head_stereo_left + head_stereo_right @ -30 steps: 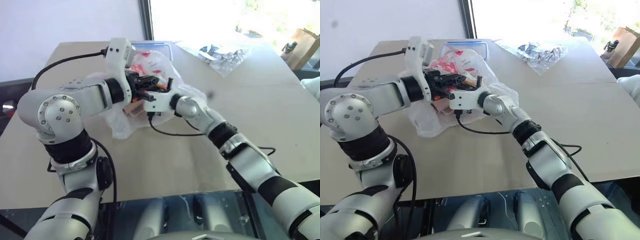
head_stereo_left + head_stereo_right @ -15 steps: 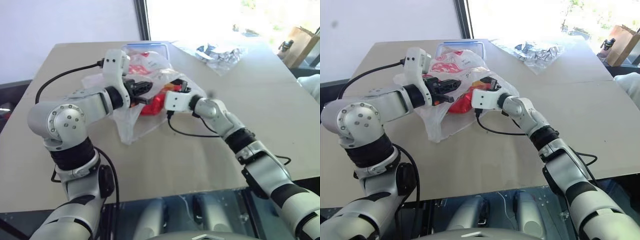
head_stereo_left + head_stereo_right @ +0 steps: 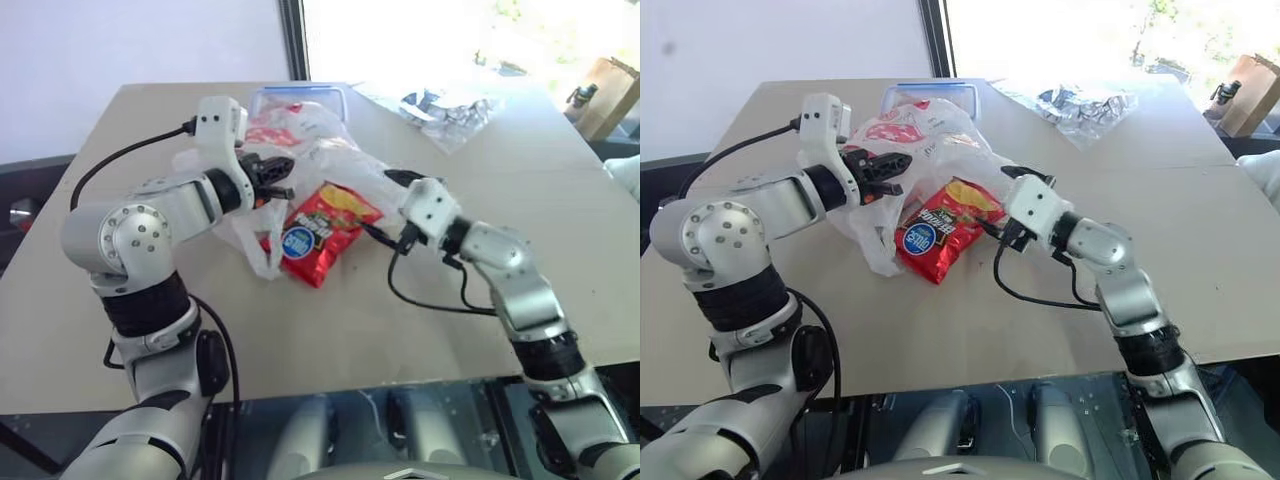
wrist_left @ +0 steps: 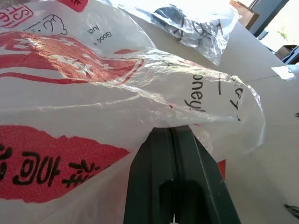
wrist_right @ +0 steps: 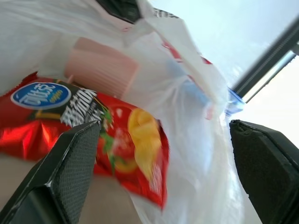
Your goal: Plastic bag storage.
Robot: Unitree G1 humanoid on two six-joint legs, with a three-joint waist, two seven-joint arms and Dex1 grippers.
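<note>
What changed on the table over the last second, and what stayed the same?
The red snack packet came out of the plastic bag and now lies on the table beside it. The right tool let it go, opened wide and drew back toward the robot's right. The left tool stays shut on the bag. The clear bag has not moved.

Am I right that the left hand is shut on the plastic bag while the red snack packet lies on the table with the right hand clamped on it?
Not quite: the right hand is open, clear of the red snack packet, as the right wrist view shows. The left hand is shut on the plastic bag, and the packet lies on the table.
</note>
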